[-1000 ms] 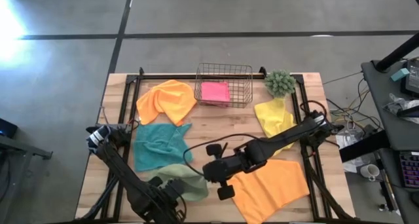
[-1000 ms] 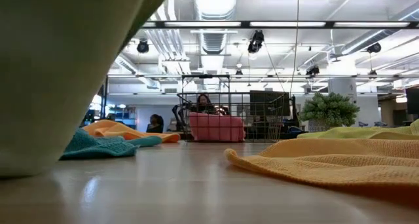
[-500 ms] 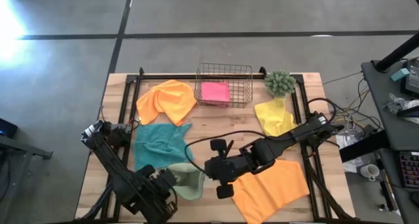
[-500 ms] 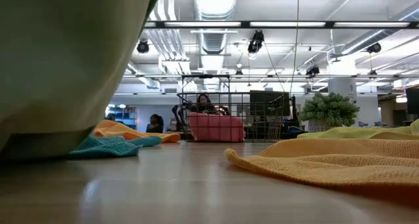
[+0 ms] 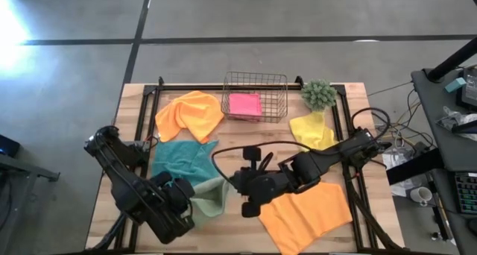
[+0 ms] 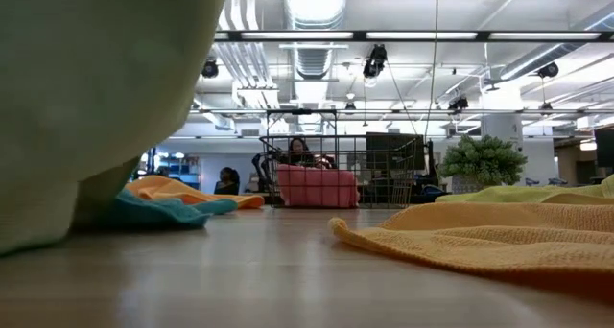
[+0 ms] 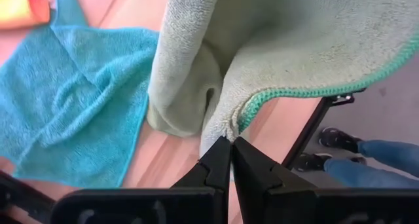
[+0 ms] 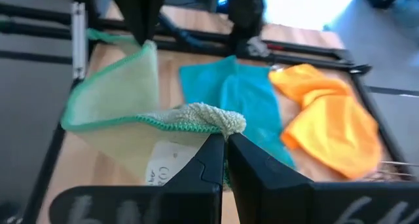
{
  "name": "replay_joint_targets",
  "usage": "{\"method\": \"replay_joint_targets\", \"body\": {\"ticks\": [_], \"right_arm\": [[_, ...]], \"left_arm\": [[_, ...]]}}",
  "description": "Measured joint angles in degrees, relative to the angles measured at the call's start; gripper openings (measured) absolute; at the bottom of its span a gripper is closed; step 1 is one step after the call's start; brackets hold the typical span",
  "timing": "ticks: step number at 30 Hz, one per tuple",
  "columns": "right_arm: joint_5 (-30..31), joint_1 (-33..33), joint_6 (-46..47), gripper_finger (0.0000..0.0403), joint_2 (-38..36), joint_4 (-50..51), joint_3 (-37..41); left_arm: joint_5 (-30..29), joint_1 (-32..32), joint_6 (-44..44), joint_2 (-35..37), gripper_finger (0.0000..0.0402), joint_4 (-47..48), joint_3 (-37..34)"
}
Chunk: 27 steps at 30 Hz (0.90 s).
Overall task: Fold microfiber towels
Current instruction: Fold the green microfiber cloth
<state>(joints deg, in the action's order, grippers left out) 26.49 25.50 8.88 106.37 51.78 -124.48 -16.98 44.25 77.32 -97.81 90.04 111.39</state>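
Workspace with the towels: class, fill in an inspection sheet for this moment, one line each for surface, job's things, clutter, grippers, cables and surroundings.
Surface: wooden table, bare wood between the cloths.
Job's things: sage green towel lifted between both arms; teal towel spread flat; orange towel crumpled at the back; second orange towel flat at the front right; yellow towel near the plant; pink towel in the basket.
Clutter: wire basket; small green plant.
Grippers: left gripper shut on the sage green towel's edge; right gripper shut on another part of its edge.
Cables: black cable looping over the right arm.
Surroundings: concrete floor; desk to the right.
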Motion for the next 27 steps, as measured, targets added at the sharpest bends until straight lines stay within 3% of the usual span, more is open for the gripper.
{"method": "replay_joint_targets", "body": {"ticks": [5,13,27], "right_arm": [[5.17,-0.38,0.71,0.0008,0.04,2.94,-2.12],[6.47,-2.21,4.70,0.0008,0.04,8.87,-4.85],[7.18,-7.73,3.74,0.0008,-0.66,14.28,-10.48]], "left_arm": [[-1.39,-1.01,-3.60,2.09,0.0000,0.00,0.03],[-3.66,-3.80,-11.39,5.26,0.0000,0.02,-0.17],[-7.14,-9.07,-20.93,12.18,0.0000,-0.01,0.00]]}}
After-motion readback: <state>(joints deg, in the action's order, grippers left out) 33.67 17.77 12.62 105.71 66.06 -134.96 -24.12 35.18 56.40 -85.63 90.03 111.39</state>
